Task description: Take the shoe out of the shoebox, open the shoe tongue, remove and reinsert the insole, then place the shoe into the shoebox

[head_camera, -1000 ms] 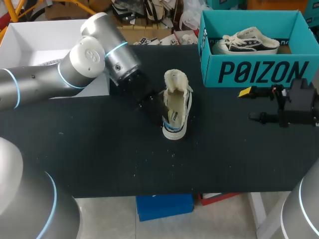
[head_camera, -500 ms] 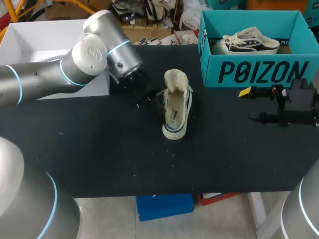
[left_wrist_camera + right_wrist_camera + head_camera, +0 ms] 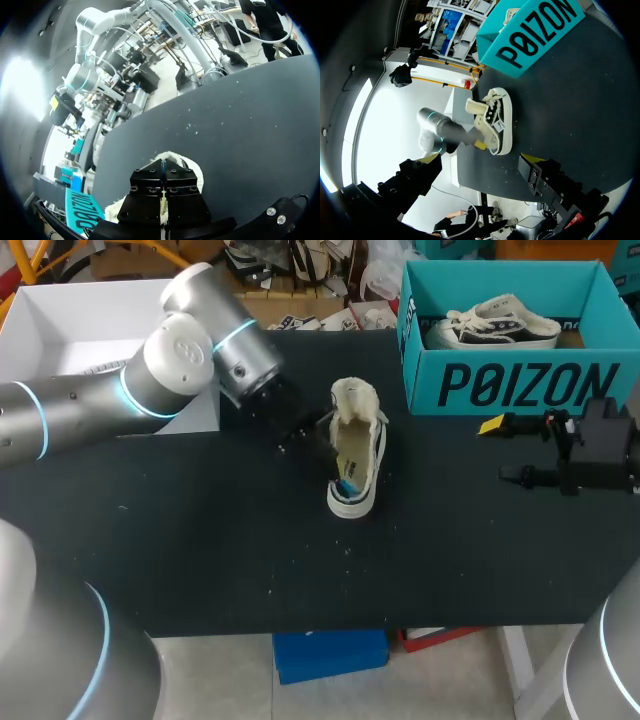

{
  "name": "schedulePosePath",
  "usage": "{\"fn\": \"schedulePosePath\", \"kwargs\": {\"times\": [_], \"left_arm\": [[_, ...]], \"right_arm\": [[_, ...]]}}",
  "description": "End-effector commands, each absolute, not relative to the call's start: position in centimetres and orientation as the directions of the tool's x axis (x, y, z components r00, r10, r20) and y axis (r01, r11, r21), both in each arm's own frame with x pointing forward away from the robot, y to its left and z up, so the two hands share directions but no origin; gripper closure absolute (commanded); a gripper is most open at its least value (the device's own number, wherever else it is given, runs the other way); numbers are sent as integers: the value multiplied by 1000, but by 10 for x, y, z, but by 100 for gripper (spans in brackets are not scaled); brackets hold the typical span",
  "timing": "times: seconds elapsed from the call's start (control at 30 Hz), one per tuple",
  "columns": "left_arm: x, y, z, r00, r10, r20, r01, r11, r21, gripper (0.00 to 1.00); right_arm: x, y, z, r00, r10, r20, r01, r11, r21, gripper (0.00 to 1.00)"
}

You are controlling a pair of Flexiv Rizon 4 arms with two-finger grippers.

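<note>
Cream canvas shoe (image 3: 358, 440) lies upright near the middle of the black desk (image 3: 200, 540), heel toward the robot, tongue lifted at the far end. Left gripper (image 3: 326, 458) comes in at the shoe's left side, with its tips at the opening. In the left wrist view its fingers (image 3: 147, 192) sit pressed together directly over the shoe. Whether anything thin is pinched between them: cannot tell. Right gripper (image 3: 505, 450) is well apart to the right, fingers spread wide, nothing between. Teal shoebox (image 3: 520, 385) stands at the far right with a second shoe (image 3: 495, 325) inside.
</note>
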State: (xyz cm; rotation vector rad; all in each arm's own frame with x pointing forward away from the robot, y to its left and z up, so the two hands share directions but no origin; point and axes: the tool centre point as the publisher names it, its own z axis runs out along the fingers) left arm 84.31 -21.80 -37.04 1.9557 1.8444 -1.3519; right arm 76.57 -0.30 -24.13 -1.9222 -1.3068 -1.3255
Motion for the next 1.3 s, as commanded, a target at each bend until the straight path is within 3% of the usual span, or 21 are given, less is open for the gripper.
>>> {"fn": "schedulePosePath", "kwargs": {"times": [0.03, 0.53, 0.6, 0.63, 0.7, 0.73, 0.8, 0.93, 1.0, 1.13, 1.3], "left_arm": [[843, -222, -379, -159, 714, -682, 863, -235, -447, 100], [837, -224, -393, -219, 745, -630, 833, -193, -518, 100], [836, -221, -387, -224, 742, -632, 830, -194, -523, 88], [835, -220, -382, -230, 733, -640, 827, -200, -526, 75], [832, -219, -372, -229, 727, -648, 823, -210, -527, 56], [831, -217, -367, -221, 727, -650, 822, -221, -525, 51], [830, -216, -356, -217, 718, -661, 822, -230, -520, 49], [832, -213, -338, -198, 717, -668, 831, -239, -503, 53], [836, -213, -335, -180, 722, -668, 844, -235, -482, 61], [844, -215, -336, -133, 778, -614, 867, -208, -452, 98], [847, -217, -343, -90, 823, -562, 880, -198, -432, 100]], "right_arm": [[766, -3, -241, 85, 443, 893, 887, -442, 135, 0], [766, -3, -241, 85, 443, 893, 887, -442, 135, 0], [766, -3, -241, 85, 443, 893, 887, -442, 135, 0], [766, -3, -241, 85, 443, 893, 887, -442, 135, 0], [766, -3, -241, 85, 443, 893, 887, -442, 135, 0], [766, -3, -241, 85, 443, 893, 887, -442, 135, 0], [766, -3, -241, 85, 443, 893, 887, -442, 135, 0], [766, -3, -241, 85, 443, 893, 887, -442, 135, 0], [766, -3, -241, 85, 443, 893, 887, -442, 135, 0], [766, -3, -241, 85, 443, 893, 887, -442, 135, 0], [766, -3, -241, 85, 443, 893, 887, -442, 135, 0]]}}
